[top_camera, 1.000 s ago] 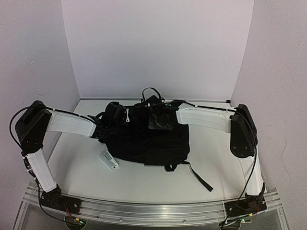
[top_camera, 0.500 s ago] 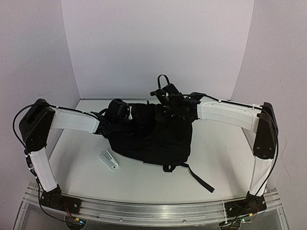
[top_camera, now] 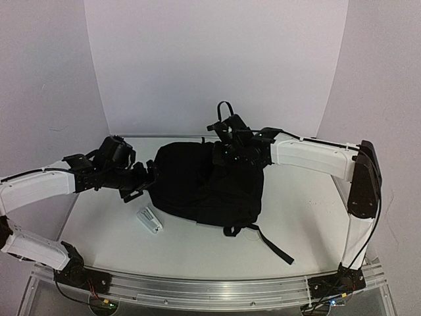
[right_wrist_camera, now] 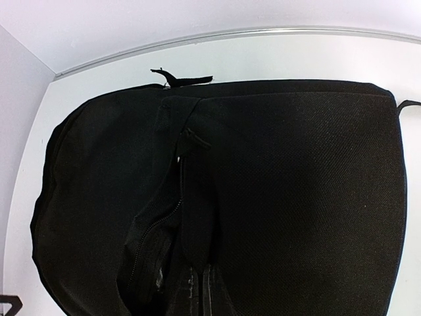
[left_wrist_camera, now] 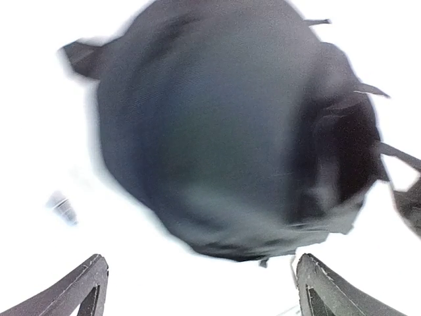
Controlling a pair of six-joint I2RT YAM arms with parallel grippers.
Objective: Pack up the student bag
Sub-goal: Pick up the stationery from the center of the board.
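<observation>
The student bag (top_camera: 197,187) is a soft black backpack lying in the middle of the table, its top end raised. My right gripper (top_camera: 231,143) hangs over that far end, shut on a fold of the bag's fabric beside the zip (right_wrist_camera: 160,227). In the right wrist view the student bag (right_wrist_camera: 296,184) fills the picture and my right gripper (right_wrist_camera: 205,299) pinches the fold at the bottom edge. My left gripper (top_camera: 141,182) stands open just left of the bag, apart from it. In the blurred left wrist view the student bag (left_wrist_camera: 223,125) lies beyond the open left gripper (left_wrist_camera: 200,296).
A small white flat object (top_camera: 149,220) lies on the table in front of the bag's left side. A loose black strap (top_camera: 273,245) trails toward the near right. A cable loop (top_camera: 225,109) sticks up behind the right gripper. White walls close in the table.
My left gripper has let go of the bag, opened and pulled back to the left. The right gripper lifted the bag's top end earlier and now holds still.
</observation>
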